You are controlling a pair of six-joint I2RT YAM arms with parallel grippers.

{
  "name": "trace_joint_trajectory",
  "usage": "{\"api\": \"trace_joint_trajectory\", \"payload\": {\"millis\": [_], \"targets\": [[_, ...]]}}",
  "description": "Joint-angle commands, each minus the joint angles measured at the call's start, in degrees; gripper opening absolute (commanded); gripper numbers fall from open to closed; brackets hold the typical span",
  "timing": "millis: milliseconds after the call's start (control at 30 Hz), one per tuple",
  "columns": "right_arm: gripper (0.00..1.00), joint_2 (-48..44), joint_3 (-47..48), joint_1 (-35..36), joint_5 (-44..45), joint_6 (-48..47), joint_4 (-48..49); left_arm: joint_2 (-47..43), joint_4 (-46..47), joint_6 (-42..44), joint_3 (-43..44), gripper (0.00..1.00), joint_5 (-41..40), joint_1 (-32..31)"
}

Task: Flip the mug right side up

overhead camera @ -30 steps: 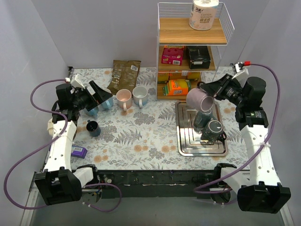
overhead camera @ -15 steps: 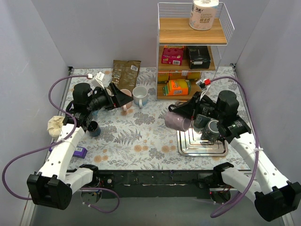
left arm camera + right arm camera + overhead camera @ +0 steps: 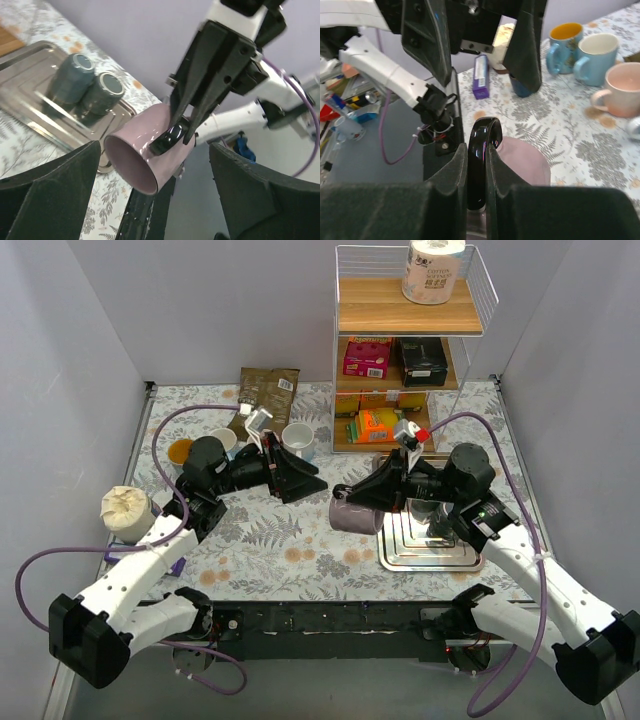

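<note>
pink mug [image 3: 352,515] at frame centre, tipped on its side, mouth toward lower left, just left of the tray [image 3: 440,558]. right hand [image 3: 476,155] clamped on its black handle [image 3: 167,141]. left hand [image 3: 308,488] spread wide, near mug, not touching.

Robotics lab test cell, grey partition walls [image 3: 60,340], floral-clothed table [image 3: 300,530], wire shelf [image 3: 370,306] of props

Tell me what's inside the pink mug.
Left wrist view shows the mug held sideways by the right tool, its inside bare pink. The deepest part is shaded.
</note>
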Motion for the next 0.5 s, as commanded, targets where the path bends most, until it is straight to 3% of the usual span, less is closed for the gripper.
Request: {"api": "trace_joint_trajectory", "payload": {"millis": [0, 133, 233, 467], "targets": [[0.01, -1.58, 1.86, 1.63, -4.56, 4.81, 12.89, 1.37, 12.18, 3.39, -0.44, 0.85, 4.20, -4.63], [0.01, -2.54, 1.59, 1.98, -5.61, 7.28, 15.10, 3.83, 12.89, 5.85, 0.00, 0.74, 5.87, -7.63], [0.01, -2.99, 1.68, 2.07, -5.88, 7.63, 15.01, 2.96, 14.73, 6.30, -0.78, 0.72, 7.01, -8.86], [0.01, -2.99, 1.68, 2.07, -8.07, 11.14, 17.91, 2.60, 15.35, 7.97, -0.26, 0.50, 8.68, -10.00]]}}
